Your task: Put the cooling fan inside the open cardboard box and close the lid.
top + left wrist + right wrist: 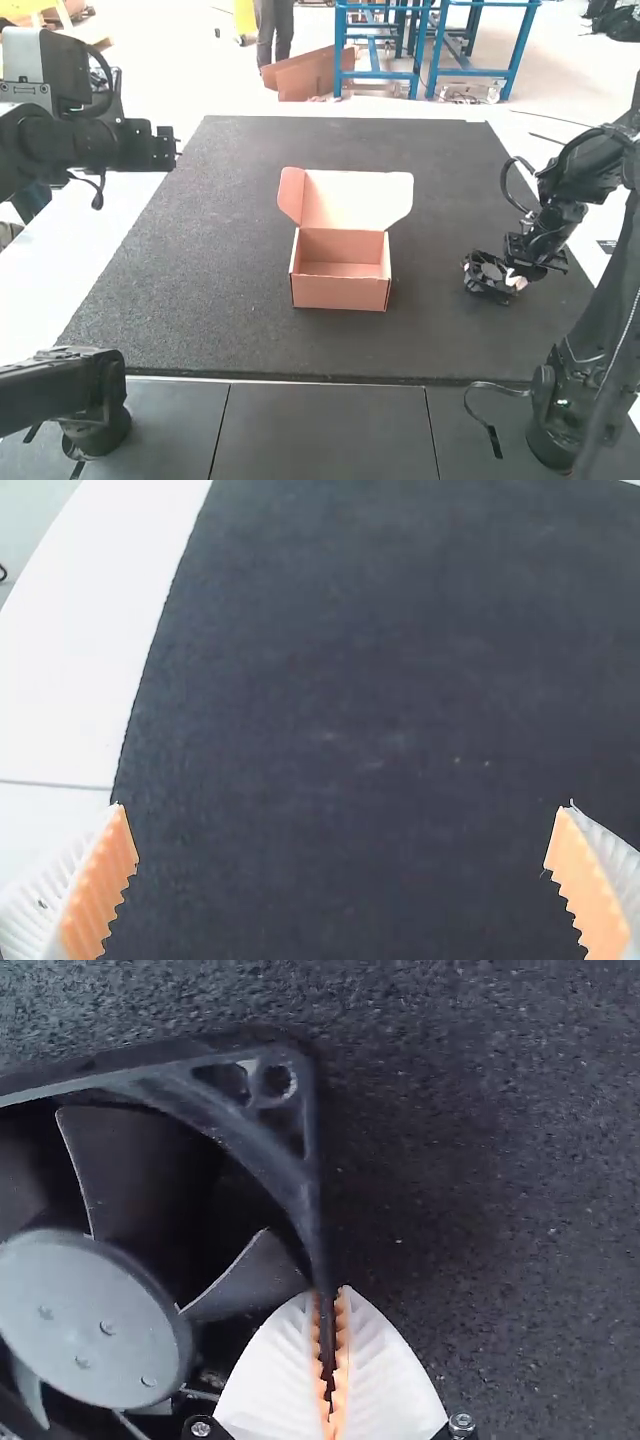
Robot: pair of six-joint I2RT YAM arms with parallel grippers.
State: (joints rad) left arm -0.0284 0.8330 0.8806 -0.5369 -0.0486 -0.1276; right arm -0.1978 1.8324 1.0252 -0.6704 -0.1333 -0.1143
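We see the black cooling fan (488,274) lying on the dark mat (200,260) that covers the desk, to the right of the cardboard box (340,272) and apart from it. The right tool (330,1305) pinches the thin rim of the fan's frame between its orange pads, clamped tight. The box stands mid-mat with its lid raised at the far side. The left tool (162,146) hangs above the mat's far left corner, its fingers (100,880) spread wide with nothing between them.
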